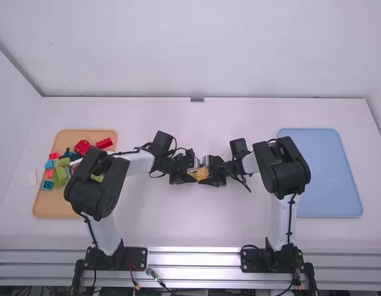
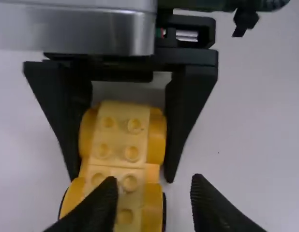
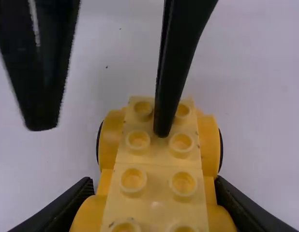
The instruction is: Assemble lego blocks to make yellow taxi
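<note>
Yellow car body (image 3: 154,205): lies around the middle of the table (image 1: 196,228), between the two grippers. Has studs on top and rounded yellow side pieces (image 2: 156,137). Cannot tell whether touching the table or lifted.

Weight and feel: should be quite light, stiff, not soft at all. Is probably a little slippery on the smooth curved sides.

Weak places: may open at the seams between bricks, if squeezed too strongly or twisted.

Place to hold: better to take low by the near and far sides, around the narrow waist, and leave the studs free for a next brick.

Right gripper (image 3: 153,182): clenches the car body from both sides, toward the right half.

Left gripper (image 2: 154,181): is opened, with fingers apart at the left part of the car body; grasps nothing. Has one finger above the studs in the right wrist view; cannot tell if touching them.

Orange tray (image 1: 52,208): lies at the left, partly under the left arm (image 1: 140,162). Contains loose bricks in a mixed heap: red bricks (image 1: 81,147) at the far side, green bricks (image 1: 59,179) and blue bricks (image 1: 47,185) closer to the left edge.

White piece (image 1: 31,178): lies outside, just left of the orange tray.

Blue tray (image 1: 329,176): lies at the right, flat, beyond the right arm (image 1: 282,216).
</note>
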